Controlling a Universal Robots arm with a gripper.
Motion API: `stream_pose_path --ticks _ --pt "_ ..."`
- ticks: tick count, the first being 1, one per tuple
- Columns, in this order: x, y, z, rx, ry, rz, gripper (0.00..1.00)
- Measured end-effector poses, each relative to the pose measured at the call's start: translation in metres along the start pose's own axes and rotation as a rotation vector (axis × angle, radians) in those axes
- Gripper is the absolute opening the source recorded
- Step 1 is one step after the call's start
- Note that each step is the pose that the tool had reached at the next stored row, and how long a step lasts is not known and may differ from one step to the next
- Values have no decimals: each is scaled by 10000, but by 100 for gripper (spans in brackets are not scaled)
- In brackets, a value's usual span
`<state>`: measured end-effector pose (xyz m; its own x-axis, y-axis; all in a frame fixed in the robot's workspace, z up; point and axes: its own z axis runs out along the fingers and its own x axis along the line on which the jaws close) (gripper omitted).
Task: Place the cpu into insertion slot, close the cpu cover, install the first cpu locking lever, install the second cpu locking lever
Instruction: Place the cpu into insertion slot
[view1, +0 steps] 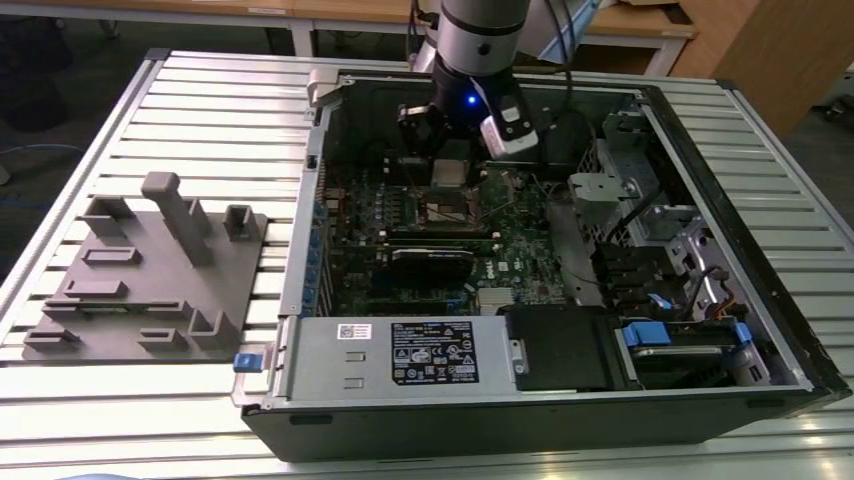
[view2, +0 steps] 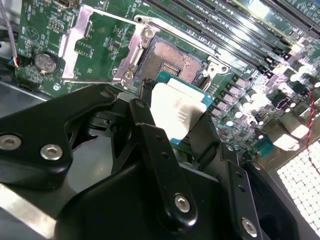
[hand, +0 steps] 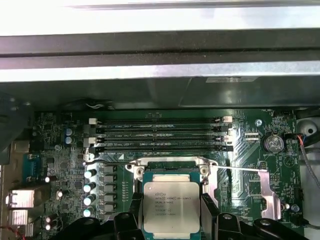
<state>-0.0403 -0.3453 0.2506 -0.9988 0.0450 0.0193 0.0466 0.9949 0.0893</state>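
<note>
My gripper (hand: 171, 212) is shut on the cpu (hand: 171, 202), a flat square chip with a silver-grey top, gripped at two opposite edges by the black fingers (hand: 134, 216). In the second wrist view the cpu (view2: 176, 111) hangs just above and beside the insertion slot (view2: 170, 61), whose dark centre lies bare. The cpu cover (view2: 95, 47), a thin metal frame with a square cut-out, is swung open to one side of the slot. Thin wire levers (hand: 107, 162) stand out from the slot's sides. In the exterior view the gripper (view1: 454, 162) hovers over the slot (view1: 454, 207) inside the open computer case.
Memory slots (hand: 160, 134) run beside the socket, with a row of capacitors (hand: 89, 186) and a coin battery (hand: 273, 143) nearby. The case wall (view1: 318, 190) rings the motherboard. A grey fixture block (view1: 154, 275) sits on the slatted table at the exterior view's left.
</note>
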Motion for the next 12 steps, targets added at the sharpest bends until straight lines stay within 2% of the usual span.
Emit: stream_pose_path --ticks 12 --pt "2 -13 146 -15 -66 723 54"
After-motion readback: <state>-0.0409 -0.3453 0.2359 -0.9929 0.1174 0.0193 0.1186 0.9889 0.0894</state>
